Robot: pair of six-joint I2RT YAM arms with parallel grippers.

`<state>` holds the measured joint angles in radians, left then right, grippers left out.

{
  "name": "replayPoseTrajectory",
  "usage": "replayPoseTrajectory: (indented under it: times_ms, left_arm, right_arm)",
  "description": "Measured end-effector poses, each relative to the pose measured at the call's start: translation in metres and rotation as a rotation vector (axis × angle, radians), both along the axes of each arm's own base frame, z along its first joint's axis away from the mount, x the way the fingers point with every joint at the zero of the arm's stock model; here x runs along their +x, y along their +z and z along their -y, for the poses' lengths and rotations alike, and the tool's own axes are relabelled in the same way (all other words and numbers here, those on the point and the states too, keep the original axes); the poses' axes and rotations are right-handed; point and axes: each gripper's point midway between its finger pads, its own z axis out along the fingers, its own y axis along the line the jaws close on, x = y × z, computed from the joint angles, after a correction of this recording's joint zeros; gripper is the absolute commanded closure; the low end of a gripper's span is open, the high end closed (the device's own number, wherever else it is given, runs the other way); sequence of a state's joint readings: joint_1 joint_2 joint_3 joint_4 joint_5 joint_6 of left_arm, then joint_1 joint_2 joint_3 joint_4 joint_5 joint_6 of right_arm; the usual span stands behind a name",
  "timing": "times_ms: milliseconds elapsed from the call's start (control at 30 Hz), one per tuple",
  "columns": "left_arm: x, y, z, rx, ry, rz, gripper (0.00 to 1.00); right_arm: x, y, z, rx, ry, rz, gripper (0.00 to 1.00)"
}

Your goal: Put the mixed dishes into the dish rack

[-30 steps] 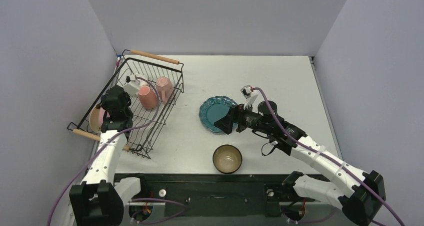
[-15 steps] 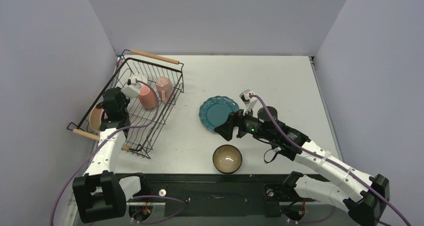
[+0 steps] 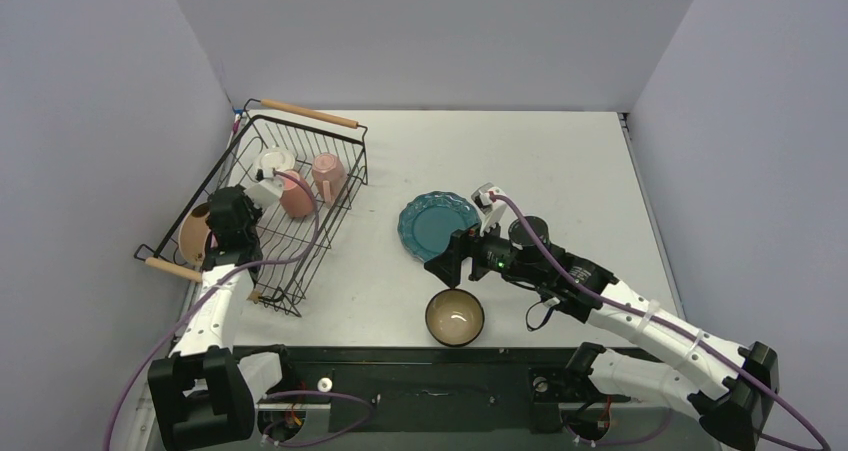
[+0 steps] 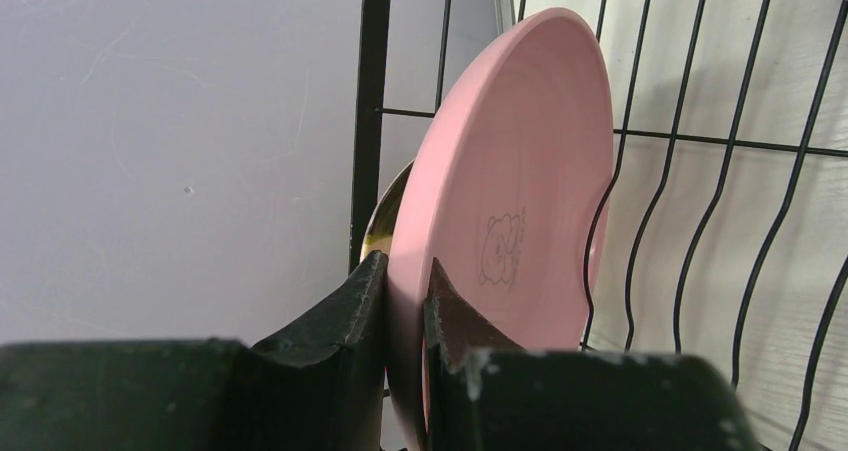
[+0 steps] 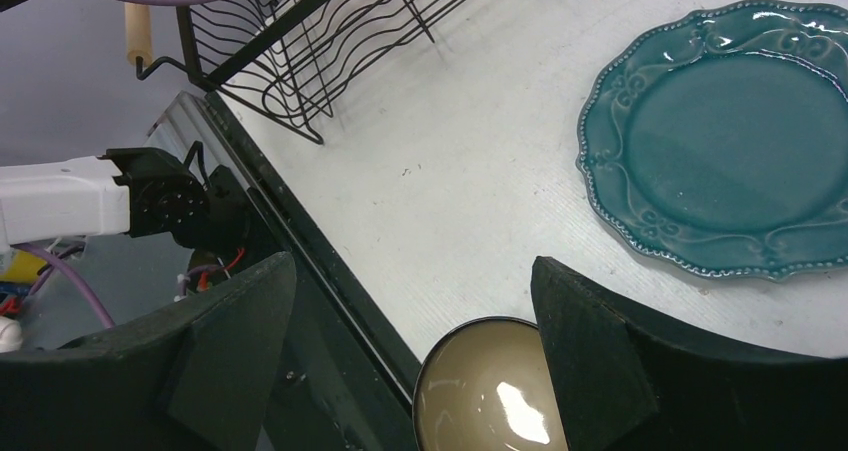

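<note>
Two pink mugs (image 3: 296, 193) and a white mug (image 3: 272, 160) lie inside the dish rack (image 3: 290, 251). At its near-left end the left fingers (image 4: 340, 321) pinch the rim of the pink plate (image 4: 510, 221), which stands on edge with a cream plate (image 4: 385, 209) behind it. To the rack's right on the bench (image 3: 560, 161), the teal plate (image 3: 438, 227) and dark bowl (image 3: 455, 317) wait to be loaded; the right fingers (image 5: 230, 341), spread wide and empty, hover above the bowl.

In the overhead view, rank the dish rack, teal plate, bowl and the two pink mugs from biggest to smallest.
1. dish rack, by far the largest
2. teal plate
3. bowl
4. near pink mug and far pink mug: they look about alike, so I won't rank them.
</note>
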<state>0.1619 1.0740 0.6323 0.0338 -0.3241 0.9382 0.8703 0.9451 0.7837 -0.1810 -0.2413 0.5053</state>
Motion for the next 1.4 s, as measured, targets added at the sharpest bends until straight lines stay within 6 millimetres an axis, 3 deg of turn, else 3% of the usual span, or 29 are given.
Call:
replayPoseTrajectory:
  times_ms: [100, 300, 367, 567, 800, 1400]
  left_arm:
    - [-0.001, 0.0, -0.001, -0.008, 0.015, 0.01, 0.95]
    - [-0.005, 0.0, -0.007, -0.023, 0.068, 0.034, 0.51]
    - [-0.008, -0.001, -0.012, -0.021, 0.101, 0.045, 0.45]
    - [-0.016, -0.005, -0.019, -0.003, 0.151, 0.044, 0.37]
    - [-0.025, 0.017, -0.039, 0.066, 0.275, 0.117, 0.28]
    - [-0.039, 0.024, -0.061, 0.068, 0.453, 0.188, 0.21]
  right_arm:
    - [-0.001, 0.001, -0.001, 0.002, 0.003, 0.0, 0.17]
    - [-0.001, 0.005, -0.004, 0.011, 0.008, 0.001, 0.17]
    - [0.0, 0.005, -0.005, 0.009, 0.007, -0.002, 0.17]
    - [0.0, 0.003, -0.006, 0.008, 0.008, -0.009, 0.17]
    - [-0.001, 0.002, -0.007, 0.013, 0.011, -0.022, 0.17]
    - [-0.002, 0.003, -0.008, 0.022, 0.016, -0.028, 0.17]
